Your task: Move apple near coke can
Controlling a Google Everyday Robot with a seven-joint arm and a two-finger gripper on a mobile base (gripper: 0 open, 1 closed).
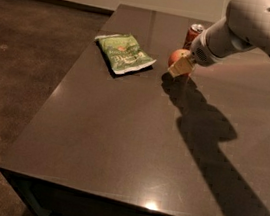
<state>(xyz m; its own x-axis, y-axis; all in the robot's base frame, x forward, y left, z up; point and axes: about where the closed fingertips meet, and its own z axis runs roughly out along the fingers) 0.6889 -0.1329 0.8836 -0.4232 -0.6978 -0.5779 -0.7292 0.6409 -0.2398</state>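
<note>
The red apple [175, 57] with yellowish patches is held in my gripper [180, 67], just above the dark table [122, 128]. A tan finger pad [177, 70] lies against the apple's front right side. The gripper is shut on the apple. The red coke can [193, 34] with a silver top stands upright just behind and slightly right of the apple, partly hidden by my white arm [248, 26]. No gap shows between apple and can.
A flat green snack bag [125, 53] lies on the table left of the apple. The table's left edge drops to a dark polished floor [25, 63]. My arm casts a broad shadow [208, 126] across the table's right half.
</note>
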